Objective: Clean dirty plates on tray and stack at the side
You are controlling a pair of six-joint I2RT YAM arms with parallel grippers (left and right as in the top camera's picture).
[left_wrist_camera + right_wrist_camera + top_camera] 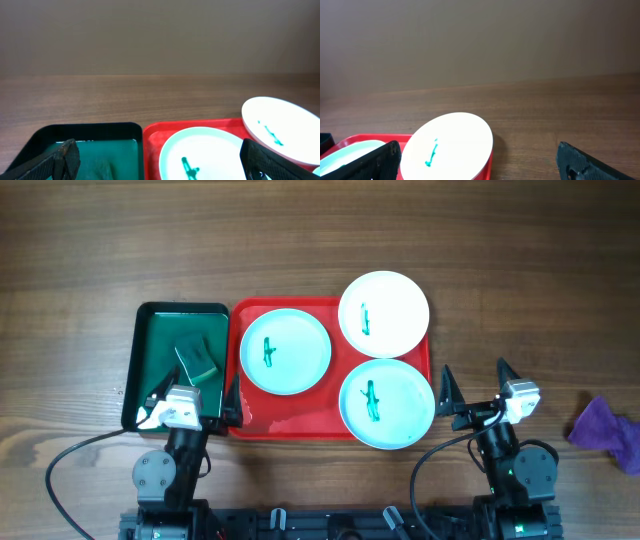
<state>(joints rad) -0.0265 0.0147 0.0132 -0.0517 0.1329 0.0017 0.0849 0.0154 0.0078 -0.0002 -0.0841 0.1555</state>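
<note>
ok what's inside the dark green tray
A green sponge lies in the dark green tray. The left pincer covers the tray's near end, so anything there is hidden.

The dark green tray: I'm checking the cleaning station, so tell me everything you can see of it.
The dark green tray is rectangular and plastic-looking, with rounded corners and a raised dark rim, lying flat on the wooden table. Its glossy green floor may hold liquid. A green sponge lies inside, skewed. Its right edge sits against the red tray. The open left gripper hovers over its near end.
</note>
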